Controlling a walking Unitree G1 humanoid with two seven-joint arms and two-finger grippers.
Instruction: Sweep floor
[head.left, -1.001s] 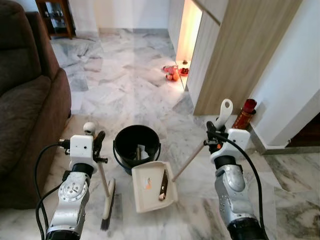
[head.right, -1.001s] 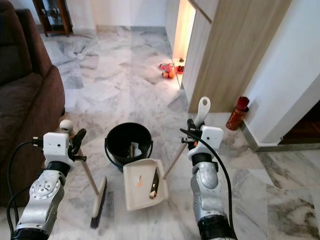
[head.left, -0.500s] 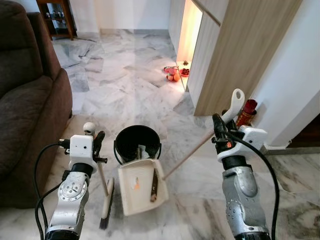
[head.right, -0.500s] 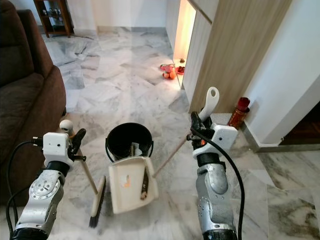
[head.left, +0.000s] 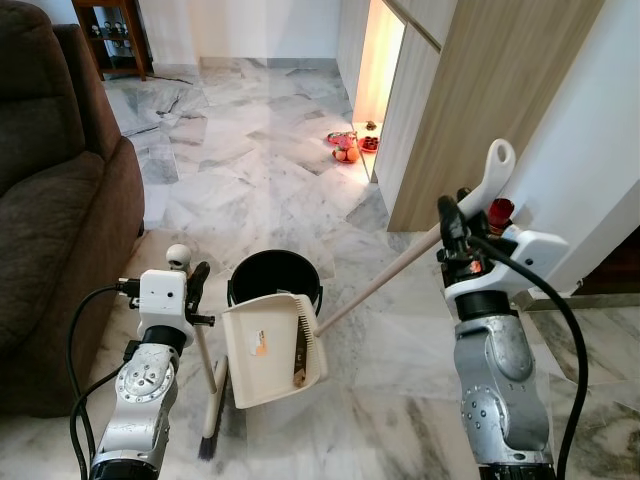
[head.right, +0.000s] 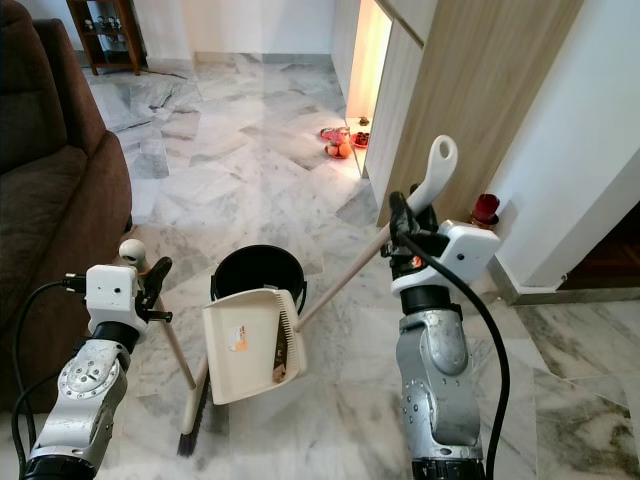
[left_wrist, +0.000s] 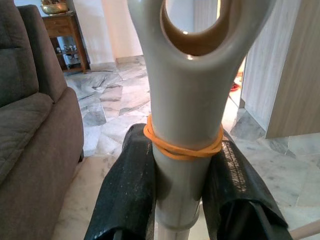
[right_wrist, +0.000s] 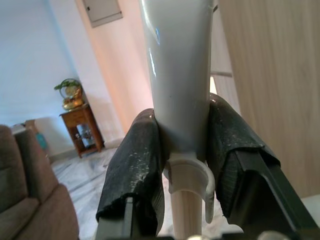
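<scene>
Open marble floor (head.left: 250, 150) runs toward 12 o'clock. The sofa (head.left: 50, 200) walls off 9 o'clock, the wooden cabinet (head.left: 470, 100) blocks 2 o'clock, and the black bucket (head.left: 275, 280) with the tilted dustpan (head.left: 265, 345) sits dead ahead.

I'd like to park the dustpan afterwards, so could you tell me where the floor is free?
Free: the marble between the sofa and the wood-panelled cabinet, beyond the black bucket. Crowded: around the bucket, where the dustpan and broom are, and beside the red bottle.

We see a cream dustpan (head.left: 268, 347) lifted and tilted against a black bucket (head.left: 275, 280) at its 12 o'clock; a broom (head.left: 212, 400) stands at 9 o'clock.
</scene>
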